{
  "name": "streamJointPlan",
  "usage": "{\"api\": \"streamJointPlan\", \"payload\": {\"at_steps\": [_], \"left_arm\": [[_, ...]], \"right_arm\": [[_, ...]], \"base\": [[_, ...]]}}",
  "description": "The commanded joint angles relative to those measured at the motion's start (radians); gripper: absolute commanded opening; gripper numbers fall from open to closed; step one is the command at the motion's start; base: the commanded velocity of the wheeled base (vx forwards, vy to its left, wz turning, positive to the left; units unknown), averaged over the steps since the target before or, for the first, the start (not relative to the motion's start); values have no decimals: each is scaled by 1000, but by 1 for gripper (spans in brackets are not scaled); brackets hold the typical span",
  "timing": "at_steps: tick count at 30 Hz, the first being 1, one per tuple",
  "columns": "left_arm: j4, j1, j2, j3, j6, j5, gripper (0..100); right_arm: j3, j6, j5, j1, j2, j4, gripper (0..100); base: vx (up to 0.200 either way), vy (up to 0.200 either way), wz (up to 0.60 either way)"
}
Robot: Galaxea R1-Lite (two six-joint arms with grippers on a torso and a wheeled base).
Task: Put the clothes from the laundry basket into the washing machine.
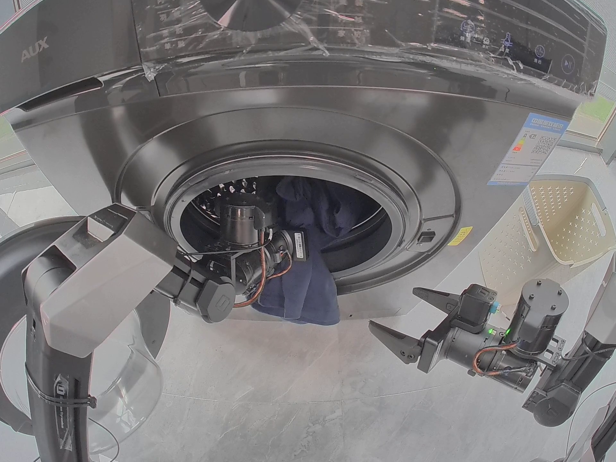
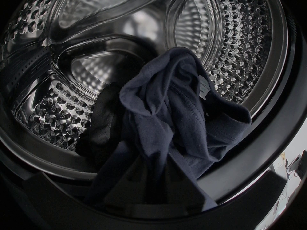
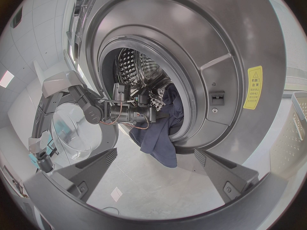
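While a navy garment (image 1: pixel 308 283) hangs beside the left gripper (image 3: pixel 158 102) (grip unclear), the right gripper (image 1: pixel 394 308) gapes empty.

A dark grey front-loading washing machine (image 1: pixel 308 117) stands with its round clear-glass door (image 1: pixel 128 380) swung open to the left. A navy blue cloth garment (image 1: pixel 308 277) hangs over the lower rim of the drum mouth and down the front. The left arm (image 1: pixel 212 283) reaches into the opening beside it. The right gripper (image 1: pixel 393 307) hangs above the pale marbled floor (image 1: pixel 289 393), jaws spread. A cream perforated plastic laundry basket (image 1: pixel 564 226) stands upright beside the machine's right side.
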Motion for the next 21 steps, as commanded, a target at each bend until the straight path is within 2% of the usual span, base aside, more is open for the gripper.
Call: {"api": "streamJointPlan", "payload": {"at_steps": [1, 3, 5, 8, 11, 16, 21], "left_arm": [[-10, -1, 19, -23, 0, -5, 0], [-16, -3, 21, -38, -6, -11, 0], [-38, -7, 28, -107, -31, -22, 0], [-99, -7, 61, -196, -63, -8, 0], [-145, -3, 88, -261, -63, 6, 0], [-188, 2, 153, -377, -58, 81, 0], [-186, -6, 143, -351, -57, 84, 0]], "right_arm": [[-2, 0, 0, 0, 1, 0, 100], [-2, 0, 0, 0, 1, 0, 100], [-3, 0, -1, 2, 1, 0, 100], [-3, 0, 0, 2, 1, 0, 100], [-3, 0, 0, 2, 1, 0, 100], [-2, 0, -1, 2, 1, 0, 100], [-2, 0, -1, 0, 0, 0, 100]], "base": [[0, 0, 0], [0, 0, 0], [0, 0, 0], [0, 0, 0], [0, 0, 0], [0, 0, 0], [0, 0, 0]]}}
